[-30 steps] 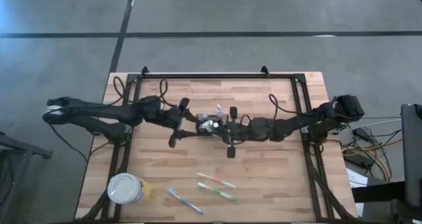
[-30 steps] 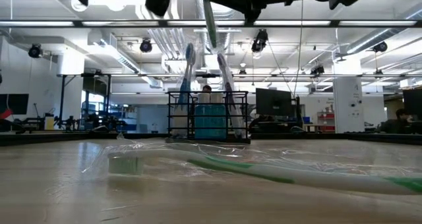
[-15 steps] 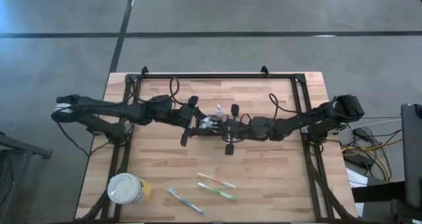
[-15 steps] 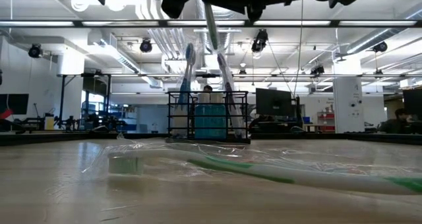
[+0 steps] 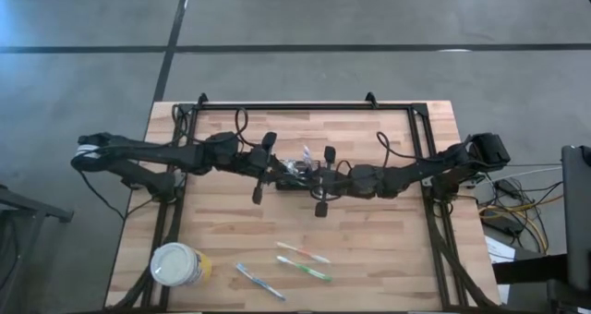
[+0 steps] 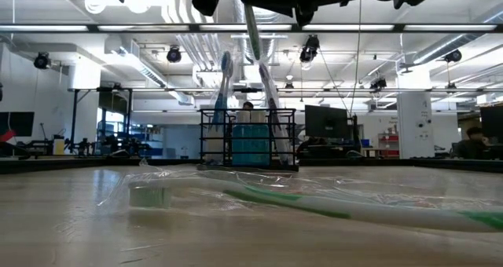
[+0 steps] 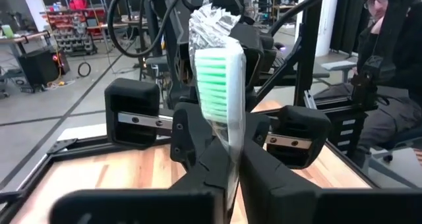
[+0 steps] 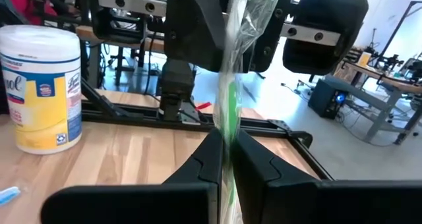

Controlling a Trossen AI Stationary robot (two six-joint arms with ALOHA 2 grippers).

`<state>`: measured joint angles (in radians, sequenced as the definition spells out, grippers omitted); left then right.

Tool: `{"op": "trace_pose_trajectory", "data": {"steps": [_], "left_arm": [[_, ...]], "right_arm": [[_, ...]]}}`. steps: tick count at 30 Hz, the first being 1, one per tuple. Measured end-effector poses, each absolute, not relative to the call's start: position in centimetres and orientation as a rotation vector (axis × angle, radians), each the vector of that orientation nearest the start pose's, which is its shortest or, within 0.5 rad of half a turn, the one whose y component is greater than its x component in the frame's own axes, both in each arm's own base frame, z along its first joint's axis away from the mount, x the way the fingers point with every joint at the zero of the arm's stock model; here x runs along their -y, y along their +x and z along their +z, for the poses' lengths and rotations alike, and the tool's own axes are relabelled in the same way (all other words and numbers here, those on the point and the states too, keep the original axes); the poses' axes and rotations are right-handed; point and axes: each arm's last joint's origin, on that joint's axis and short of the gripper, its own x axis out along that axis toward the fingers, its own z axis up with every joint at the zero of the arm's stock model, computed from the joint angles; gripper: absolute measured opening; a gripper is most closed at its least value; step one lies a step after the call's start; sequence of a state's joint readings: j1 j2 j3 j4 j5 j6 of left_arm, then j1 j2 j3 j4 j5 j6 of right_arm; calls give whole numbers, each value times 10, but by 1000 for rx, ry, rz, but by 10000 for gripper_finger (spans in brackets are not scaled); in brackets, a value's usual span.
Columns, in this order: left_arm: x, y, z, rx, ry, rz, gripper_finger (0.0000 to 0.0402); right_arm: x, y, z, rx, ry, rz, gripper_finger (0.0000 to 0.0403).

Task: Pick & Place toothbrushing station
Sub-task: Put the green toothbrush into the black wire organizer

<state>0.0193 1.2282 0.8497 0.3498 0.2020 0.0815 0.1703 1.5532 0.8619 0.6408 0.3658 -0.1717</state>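
The left gripper [image 7: 227, 151] has its jaws pinched narrow on a wrapped toothbrush [image 7: 221, 79], the two fingers pressing the clear wrapper just below the green bristles. The right gripper [image 8: 225, 141] faces it from the other side with its jaws closed tight on the same brush, lower on the green handle, with the plastic bunched between its fingers. The brush stands nearly upright between them with the bristle end up.

From above, both arms reach in from the sides of the table [image 5: 369, 231] and the grippers meet at its middle, almost touching each other. At table height the held brush shows as a slightly tilted stick hanging down from the dark grippers at the top edge.

The caddy [image 6: 247, 137] stands upright on the table right under that meeting point. It is a black wire-mesh box with a blue-headed brush [image 6: 225, 71] and another wrapped brush [image 6: 271, 102] leaning up out of it. The tip of the held brush is above the caddy's rim and not touching it. From above, the grippers cover most of the caddy.

Nearer the front edge of the table three loose toothbrushes lie flat: two close together [image 5: 303, 252] [image 5: 305, 270] and a blue one [image 5: 259, 282] just to their left. A white-and-yellow tub [image 5: 175, 265] stands at the front left corner, well apart from the caddy.

Beyond the table, a seated person [image 7: 389, 53] shows in the left wrist view.
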Motion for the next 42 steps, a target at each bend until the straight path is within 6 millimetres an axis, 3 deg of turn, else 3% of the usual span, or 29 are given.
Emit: {"op": "trace_pose_trajectory", "data": {"steps": [7,13,19,24,28,35,38,42], "left_arm": [[5,277,314,-20,106,-196,17],[5,277,315,-9,130,-210,16],[6,277,314,-17,134,-217,16],[5,279,313,-14,145,-209,16],[5,290,303,-14,146,-203,16],[0,318,276,-39,178,-89,16],[-5,325,268,-69,192,0,16],[-9,335,266,-75,186,31,16]], "right_arm": [[-47,334,252,-71,-176,-184,24],[-51,326,260,-51,-174,-170,93],[-58,305,278,-37,-161,-144,161],[-55,278,286,-40,-102,-164,182],[-66,252,276,-5,-158,-250,157],[-78,218,235,47,-163,-267,56],[-77,211,225,59,-163,-264,18],[-75,206,224,76,-166,-270,13]]}}
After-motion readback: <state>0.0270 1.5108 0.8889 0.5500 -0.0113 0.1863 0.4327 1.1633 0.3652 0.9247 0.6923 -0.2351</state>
